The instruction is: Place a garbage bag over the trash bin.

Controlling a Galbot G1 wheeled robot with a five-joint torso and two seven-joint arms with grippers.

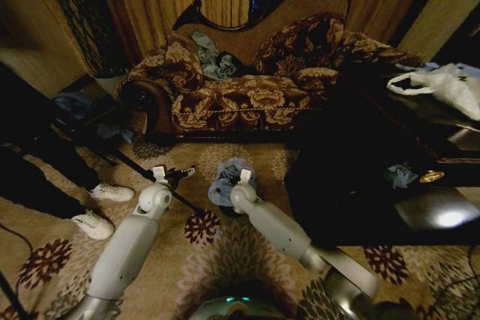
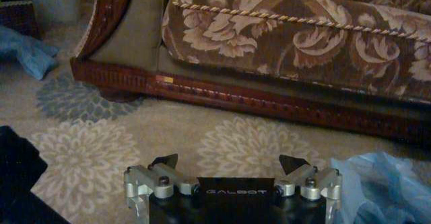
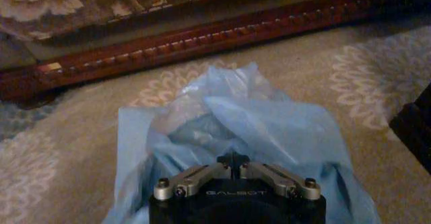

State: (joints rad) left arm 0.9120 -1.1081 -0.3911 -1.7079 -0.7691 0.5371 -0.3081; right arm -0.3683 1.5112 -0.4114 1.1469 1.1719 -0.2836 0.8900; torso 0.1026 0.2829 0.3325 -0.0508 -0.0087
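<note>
the thin, pale blue-grey plastic film garbage bag is seen on the flower-patterned beige carpet, in front of the brown floral upholstered sofa with its carved dark wood base. the bag is crumpled and bunched upward, its film slightly glossy. the small black trash bin cannot be made out with certainty; it may lie beneath the bunched film, but this cannot be told.

the right tool is positioned directly over the near side of the garbage bag. its two fingers are brought fully together, tip to tip, and the blue film lies immediately against and below the tips; a fold of the bag appears to be pinched between them. in the head view the right tool is seen touching the bag's right side.

the left tool is held above the carpet, beside the garbage bag and apart from it. its fingers are spread wide, and nothing is held between them. in the head view the left tool is seen to the left of the bag, over bare carpet.

a white plastic bag with handles is noted on the dark glossy tabletop to the right, with a small blue-grey plastic scrap lower down, beside the gold handle on the furniture's front.
</note>
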